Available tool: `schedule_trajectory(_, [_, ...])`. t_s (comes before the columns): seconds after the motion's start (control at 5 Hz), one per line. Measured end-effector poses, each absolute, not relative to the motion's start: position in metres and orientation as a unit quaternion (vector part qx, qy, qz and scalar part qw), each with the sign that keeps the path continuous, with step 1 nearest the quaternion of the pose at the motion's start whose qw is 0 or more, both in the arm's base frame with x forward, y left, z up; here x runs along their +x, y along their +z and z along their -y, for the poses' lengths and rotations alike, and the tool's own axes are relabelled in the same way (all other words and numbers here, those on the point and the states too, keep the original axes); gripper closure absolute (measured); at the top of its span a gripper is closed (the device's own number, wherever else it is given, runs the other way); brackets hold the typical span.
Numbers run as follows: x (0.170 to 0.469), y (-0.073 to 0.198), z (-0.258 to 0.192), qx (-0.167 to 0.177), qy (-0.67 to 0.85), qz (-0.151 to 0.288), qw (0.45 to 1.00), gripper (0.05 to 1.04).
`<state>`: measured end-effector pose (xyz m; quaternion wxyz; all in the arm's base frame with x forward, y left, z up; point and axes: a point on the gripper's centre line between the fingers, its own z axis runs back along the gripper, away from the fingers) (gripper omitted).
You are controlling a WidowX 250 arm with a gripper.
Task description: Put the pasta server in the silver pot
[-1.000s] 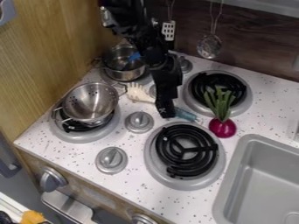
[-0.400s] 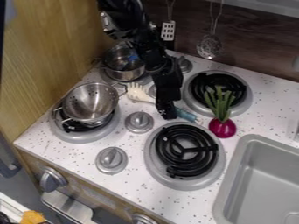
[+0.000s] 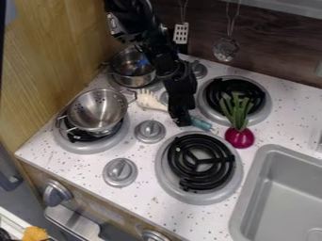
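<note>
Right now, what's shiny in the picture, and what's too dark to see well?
Camera view: pale glints on the metal colander; shade inside the silver pot; dim brown back wall; the end effector is so black that its details get lost.

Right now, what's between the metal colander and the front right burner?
The camera view shows a gray knob between the colander and the front right burner, past the rim of the burner under the colander.
</note>
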<state>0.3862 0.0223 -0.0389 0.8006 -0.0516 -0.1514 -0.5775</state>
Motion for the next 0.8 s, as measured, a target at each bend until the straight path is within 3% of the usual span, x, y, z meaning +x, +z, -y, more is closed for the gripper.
schedule_trajectory(0.2, [0.3855, -0.0387, -0.0205, -0.06, -0.579, 0.151, 0.799, 0.685])
schedule_trajectory(0.4, [0.3832, -0.0398, -0.0207, -0.059, -0.585, 0.148, 0.795, 0.837])
schedule_trajectory(0.8, [0.3818, -0.0381, -0.0222, -0.056, -0.597, 0.124, 0.791, 0.853])
